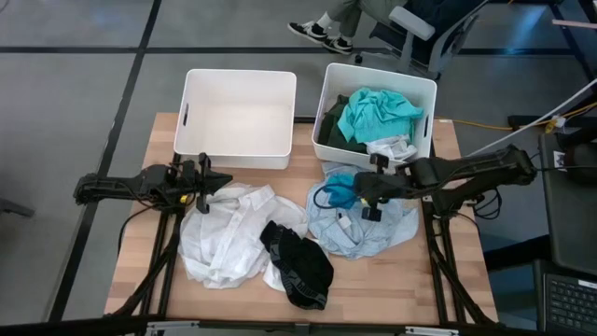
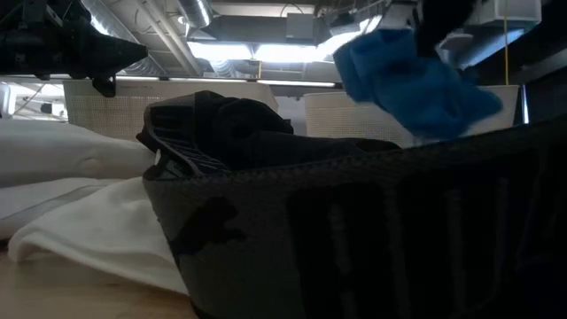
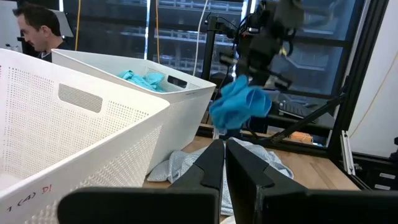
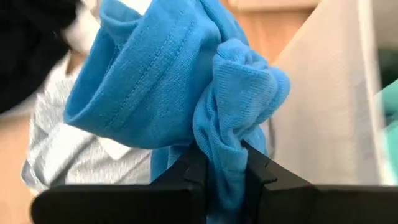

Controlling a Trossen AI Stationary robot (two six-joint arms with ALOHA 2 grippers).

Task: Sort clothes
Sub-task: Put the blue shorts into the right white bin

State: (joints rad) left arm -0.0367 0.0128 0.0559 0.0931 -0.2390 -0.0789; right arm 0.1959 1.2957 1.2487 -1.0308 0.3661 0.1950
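Your right claw (image 1: pixel 366 191), clamped on the bright blue garment (image 1: pixel 338 191) and lifted over the pale blue one (image 1: pixel 373 229), sits just in front of the fuller bin (image 1: pixel 328 95), while your left claw (image 1: pixel 207 179) waits closed, empty.

Grey floor (image 1: pixel 75 84); ceiling lights (image 2: pixel 266 53); dark window frames (image 3: pixel 348 62)

Overhead looks down; low, wrist views close; share blue garment (image 4: pixel 180 93).
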